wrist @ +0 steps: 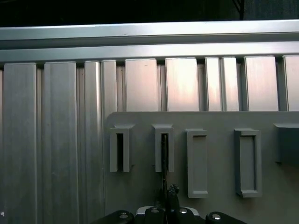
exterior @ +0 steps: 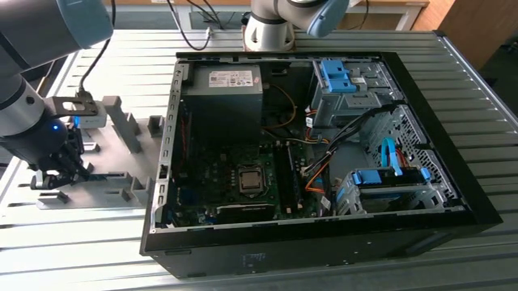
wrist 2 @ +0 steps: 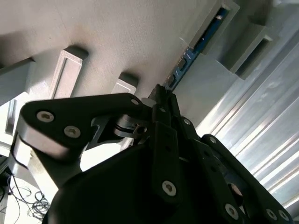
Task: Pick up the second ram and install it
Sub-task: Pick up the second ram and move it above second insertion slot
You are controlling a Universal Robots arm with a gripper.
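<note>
Claw (wrist 2: 161,95) clamped shut on the second ram (wrist 2: 183,63) at the grey plate (exterior: 101,159).
The blue stick stands on edge with 1 end seated in a grey slotted block (wrist: 159,149) on the plate, near the ribbed surface's (exterior: 81,248) edge at the exterior view's left; the claw pinches its other end. The open computer case (exterior: 453,209) lies just beside the plate, toward the exterior view's right.

Exterior view: high and well back, looking steeply down; open computer case (exterior: 324,251) at centre, holder plate (exterior: 101,154) at 9 o'clock.
First wrist view: close, facing squarely onto the plate's slots and the ribbed table (wrist: 56,140); gripper (wrist: 167,192) at 6 o'clock.
Second wrist view: very near, glancing along the gripper body; second ram (wrist 2: 188,59) at 1 o'clock.
Shared: holder plate, in all three.
</note>
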